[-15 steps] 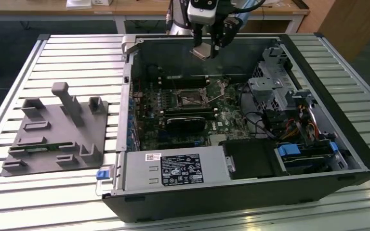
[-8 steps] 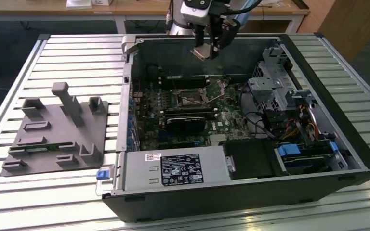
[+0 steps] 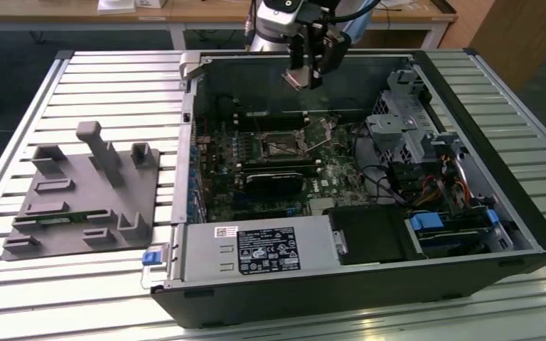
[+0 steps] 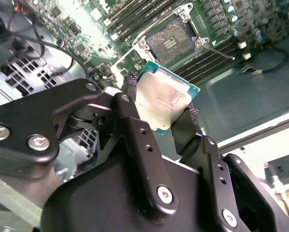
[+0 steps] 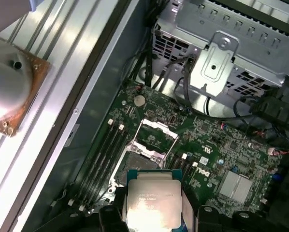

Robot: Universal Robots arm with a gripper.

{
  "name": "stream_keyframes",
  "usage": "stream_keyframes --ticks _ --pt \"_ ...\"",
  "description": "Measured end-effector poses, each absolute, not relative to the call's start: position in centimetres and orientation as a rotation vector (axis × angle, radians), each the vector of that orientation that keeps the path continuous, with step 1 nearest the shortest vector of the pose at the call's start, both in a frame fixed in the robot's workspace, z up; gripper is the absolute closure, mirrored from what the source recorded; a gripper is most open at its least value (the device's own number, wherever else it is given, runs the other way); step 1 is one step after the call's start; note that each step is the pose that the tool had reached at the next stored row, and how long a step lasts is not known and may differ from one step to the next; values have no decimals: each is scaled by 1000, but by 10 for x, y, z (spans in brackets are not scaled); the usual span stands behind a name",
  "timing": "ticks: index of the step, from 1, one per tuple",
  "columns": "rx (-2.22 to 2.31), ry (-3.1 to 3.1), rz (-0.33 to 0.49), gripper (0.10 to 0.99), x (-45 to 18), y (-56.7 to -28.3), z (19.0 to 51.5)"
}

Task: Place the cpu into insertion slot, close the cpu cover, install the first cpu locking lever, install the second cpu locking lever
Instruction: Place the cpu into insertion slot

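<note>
My gripper [image 3: 303, 74] hangs over the far part of the open computer case, shut on the cpu [image 3: 298, 78]. In both wrist views the cpu [image 4: 163, 104] [image 5: 151, 199] is a square chip with a dull silver top, pinched at two opposite edges by the black fingers [image 4: 130, 94]. The insertion slot [image 3: 278, 147] [image 4: 172, 41] [image 5: 136, 164] lies open on the green board, below the chip and apart from it. The cpu cover [image 5: 157, 131] stands swung up at the socket's edge. A thin wire locking lever [image 4: 222, 50] sticks out beside the socket.
A grey fixture block [image 3: 83, 192] sits on the slatted table at the exterior view's left. Inside the case are a black card [image 3: 273, 177], long memory slots [image 5: 103, 154], a metal drive cage [image 3: 406, 131], cables and a power supply [image 3: 254, 249]. The case walls [image 3: 190, 106] ring the board.
</note>
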State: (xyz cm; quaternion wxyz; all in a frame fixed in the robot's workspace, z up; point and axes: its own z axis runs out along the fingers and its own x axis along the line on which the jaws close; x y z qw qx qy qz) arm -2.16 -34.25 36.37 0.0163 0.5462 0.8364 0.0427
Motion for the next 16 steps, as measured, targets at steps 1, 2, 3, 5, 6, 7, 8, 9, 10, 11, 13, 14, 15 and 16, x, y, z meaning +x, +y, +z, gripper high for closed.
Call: stream_keyframes --ticks 1,2,3,5,6,7,8,9,10,11,13,14,15,16 --pt "1719 2586 132 549 -22 -343 364" --pt "1740 2572 132 549 -22 -343 363" --pt "1769 2551 131 549 -22 -343 363" --pt "1812 2518 130 549 -22 -343 363" --pt "1833 2502 130 549 -22 -343 363" --pt "1854 2486 129 549 -22 -343 363" --pt "1873 2471 129 549 -22 -343 362" --pt "1891 2457 128 549 -22 -343 362" --pt "1906 2444 128 549 -22 -343 362" --pt "1921 2431 127 549 -22 -342 362" --pt "1953 2405 126 549 -23 -342 361" --pt "1968 2392 126 549 -23 -342 361" --pt "1982 2379 126 549 -23 -342 361" --pt "1996 2367 125 549 -23 -342 360"
